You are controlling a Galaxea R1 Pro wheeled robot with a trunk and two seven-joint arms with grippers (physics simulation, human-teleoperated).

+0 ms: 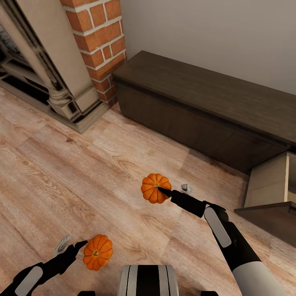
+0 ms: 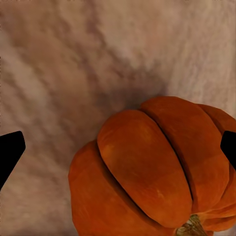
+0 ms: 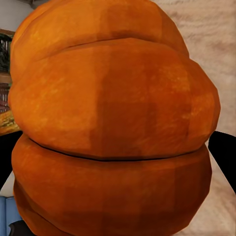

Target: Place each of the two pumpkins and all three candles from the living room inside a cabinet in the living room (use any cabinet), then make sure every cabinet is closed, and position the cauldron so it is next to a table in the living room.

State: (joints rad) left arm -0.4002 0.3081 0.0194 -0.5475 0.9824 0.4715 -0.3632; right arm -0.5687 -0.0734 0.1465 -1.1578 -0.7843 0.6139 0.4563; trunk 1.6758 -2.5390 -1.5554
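Two pumpkins, one in grip: R gripper [image 1: 163, 190] clamping one pumpkin [image 1: 155, 188] above floor [image 1: 82, 172] before dark cabinet [image 1: 197, 98], drawer [image 1: 271, 181] hanging open at right; L gripper [image 1: 84, 243] beside other pumpkin [image 1: 98, 252] nr robot's base.

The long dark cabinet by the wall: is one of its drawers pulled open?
Yes: at the cabinet's right end a drawer stands pulled out, showing its pale interior.

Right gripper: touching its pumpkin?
Touching. In the right wrist view the pumpkin sits between both fingers; in the head view the right gripper overlaps it.
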